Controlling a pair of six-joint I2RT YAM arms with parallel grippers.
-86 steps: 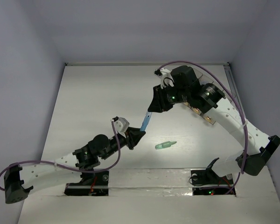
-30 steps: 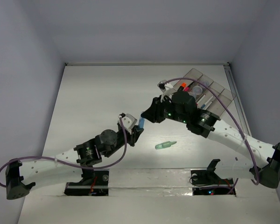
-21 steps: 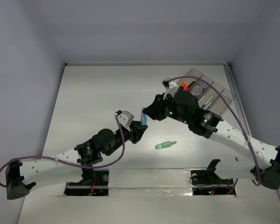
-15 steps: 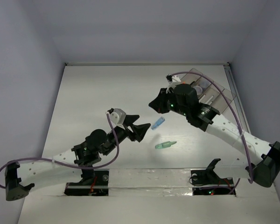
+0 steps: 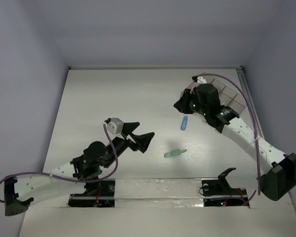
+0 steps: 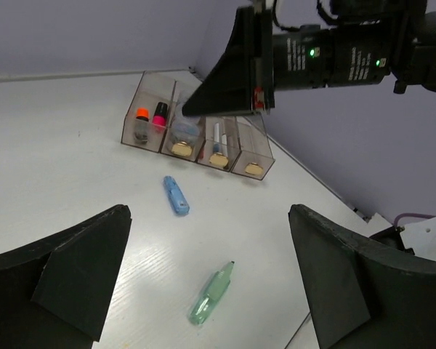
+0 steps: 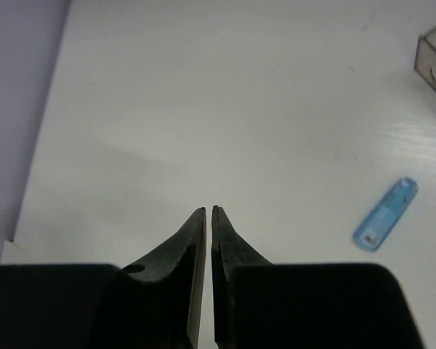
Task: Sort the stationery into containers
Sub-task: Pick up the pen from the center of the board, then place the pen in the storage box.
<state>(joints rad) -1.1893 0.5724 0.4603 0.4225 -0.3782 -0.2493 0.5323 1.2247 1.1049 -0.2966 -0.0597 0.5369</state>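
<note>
The light-blue marker (image 5: 184, 123) lay flat on the table (image 5: 108, 94), and nobody had hold of it! The right claw (image 5: 179, 105) hung just beyond it, jaws pinched together on nothing. From that wrist's camera the marker sat down on the table, well off to the right of the closed fingertips (image 7: 200, 227). The left claw (image 5: 140, 134) stood spread wide and empty, aimed across the table. In its own view the marker lay ahead between the two fingers. The pale-green tube (image 6: 212, 294) lay nearer, apart from the marker. Beyond both stood the tray (image 6: 241, 138), with the orange highlighter (image 6: 142, 114) and the pink highlighter (image 6: 160, 113) upright in its end bin.
</note>
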